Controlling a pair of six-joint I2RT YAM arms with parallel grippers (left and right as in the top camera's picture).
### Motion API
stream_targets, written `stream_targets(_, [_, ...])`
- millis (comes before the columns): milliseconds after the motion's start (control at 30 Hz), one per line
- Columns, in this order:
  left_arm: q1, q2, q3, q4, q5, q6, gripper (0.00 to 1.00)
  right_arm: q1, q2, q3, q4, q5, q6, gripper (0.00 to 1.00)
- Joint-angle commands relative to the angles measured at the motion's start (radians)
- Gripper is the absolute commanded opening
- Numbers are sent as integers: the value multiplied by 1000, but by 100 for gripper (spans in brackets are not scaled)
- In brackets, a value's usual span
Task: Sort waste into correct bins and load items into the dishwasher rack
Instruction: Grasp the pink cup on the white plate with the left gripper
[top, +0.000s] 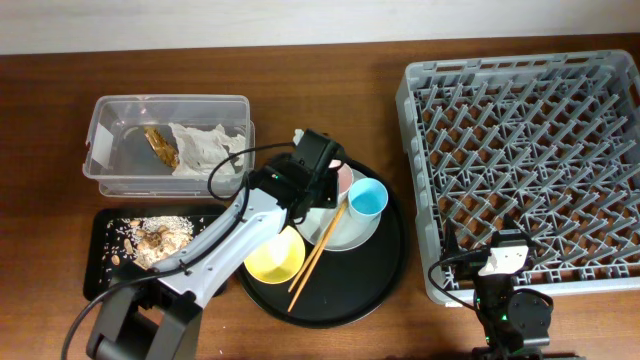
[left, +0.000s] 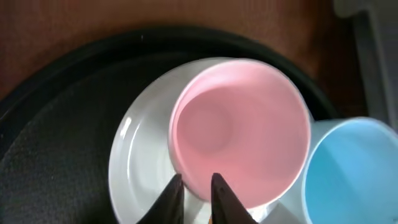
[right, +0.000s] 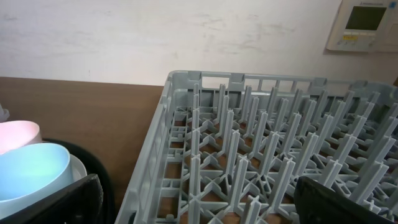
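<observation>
1. Left wrist view, bottom edge: the left gripper (left: 195, 182) has its fingers (left: 173, 196) a narrow gap apart, straddling the near rim of the pink cup (left: 239, 134). One tip is outside the wall and one is over the inside. I cannot tell whether the pads pinch yet.
2. The pink cup stands mouth up on the plate (left: 134, 162), mid-frame. The step in hand looks like lifting it for the rack.
3. Doing it well likely means seating the wall deep between the pads and closing squarely. A shallow rim pinch could let the cup swing or slip.
4. The blue cup (left: 354, 168), at right of frame, sits just beside the pink cup and may touch it. A straight vertical lift should avoid knocking it.
5. In the overhead view the chopsticks (top: 318, 248) lean across the plate by the bowl (top: 274, 255), low on the round tray (top: 385, 270). Any swing should stay away from them.
6. Upper left of the overhead view, the napkin (top: 205, 145) and wrapper (top: 160, 145) lie in the box (top: 165, 100). Below it, the scraps (top: 150, 235) lie in the black bin (top: 100, 275), so the waste looks sorted.
7. The rack (top: 520, 170) fills the right of the overhead view. The cup should clear its near wall and settle between the pegs.
8. The right gripper (right: 196, 186) is spread wide and holds nothing, at the rack's lower edge.
</observation>
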Motion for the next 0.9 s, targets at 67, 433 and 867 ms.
stream_targets(67, [2,32,9,35,-23,5,15,-7,-5,-5,-5,2,1,99])
stream_targets(433, [8,-19,85,40,-24,10,32,-7,-5,-5,-5,2,1,99])
stream_targets(867, [53,121,83,14,12,5,29,-7,-5,-5,-5,2,2,99])
